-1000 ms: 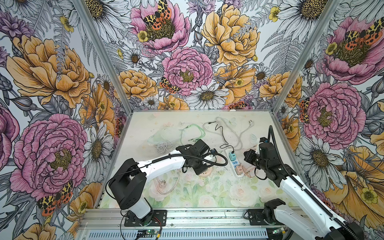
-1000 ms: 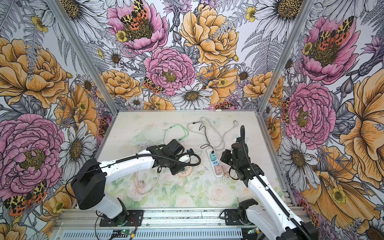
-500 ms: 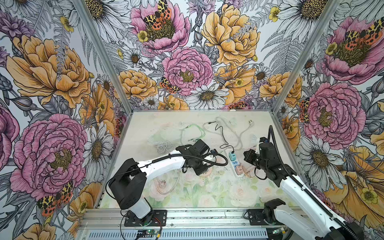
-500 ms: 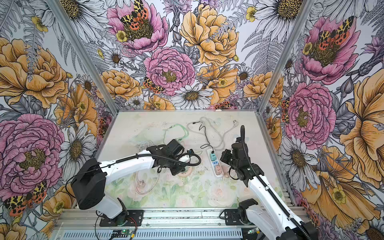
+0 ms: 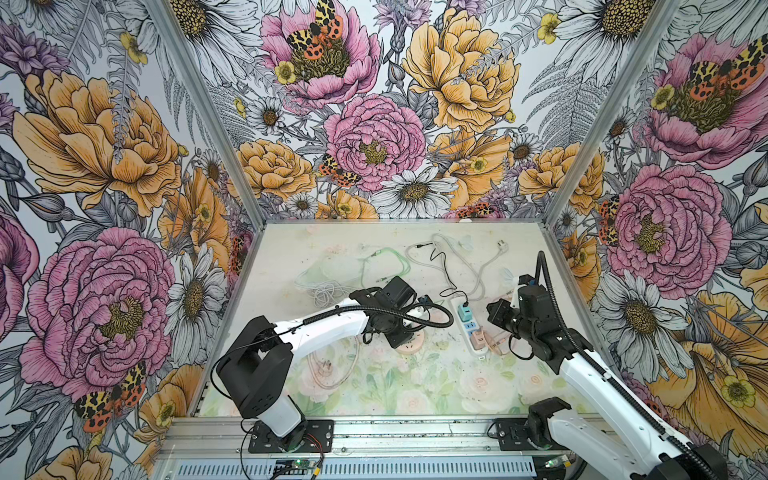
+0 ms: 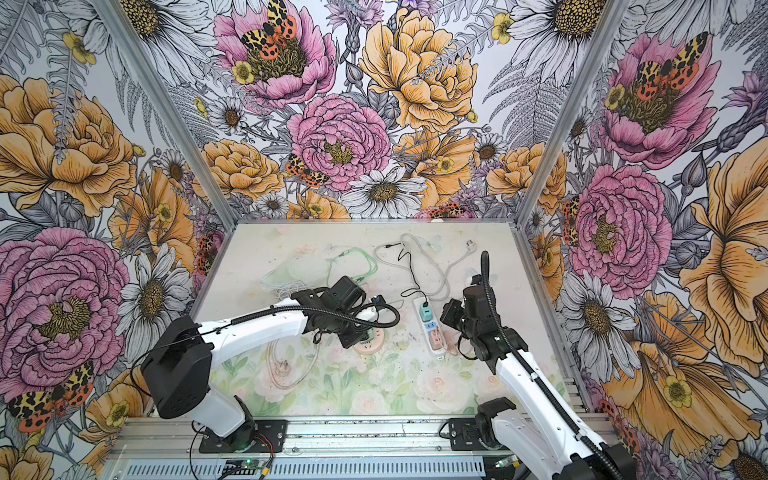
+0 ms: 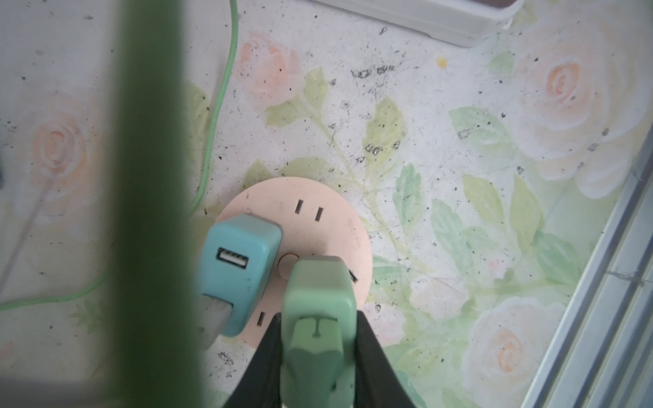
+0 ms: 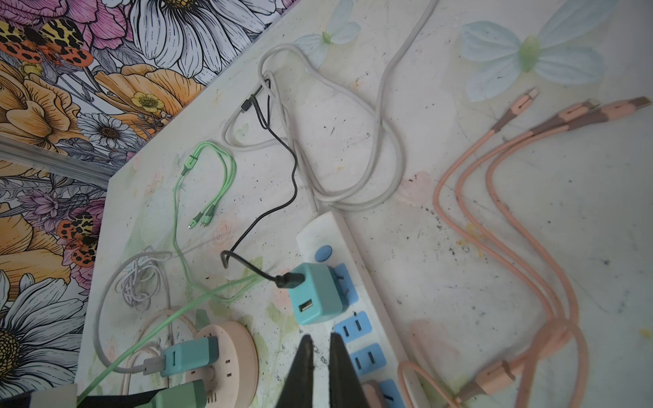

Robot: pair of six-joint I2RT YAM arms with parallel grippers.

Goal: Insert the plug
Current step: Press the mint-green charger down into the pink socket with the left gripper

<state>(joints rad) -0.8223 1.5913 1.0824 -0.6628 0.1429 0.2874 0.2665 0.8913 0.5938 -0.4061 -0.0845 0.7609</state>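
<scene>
- The left tool (image 7: 318, 330) is closed on the green plug (image 7: 318, 293); its two black fingers (image 7: 367, 339) press on both sides of the plug body.
- The green plug stands over the round pink socket (image 7: 332, 226), at the socket's edge and just beside the small round button in its middle. I cannot tell if its pins are already in the slots.
- A blue charger (image 7: 236, 268) with one USB port sits on the same socket, just beside the green plug. One pair of slots on the socket face is free.
- In both top views the round pink socket (image 5: 412, 344) lies on the bench (image 5: 374, 386) under the left wrist, left of the white power strip (image 5: 457, 300).
- The right tool (image 8: 321, 339) hangs above the power strip (image 8: 374, 296), with its fingers almost together and nothing between them.
- On this strip a teal charger (image 8: 318, 300) is plugged in, and a black cable (image 8: 282, 197) goes out of it.
- Pink cables (image 8: 494, 212) lie on the bench at the other side of the strip, and a green cable (image 8: 212, 166) lies farther away.
</scene>
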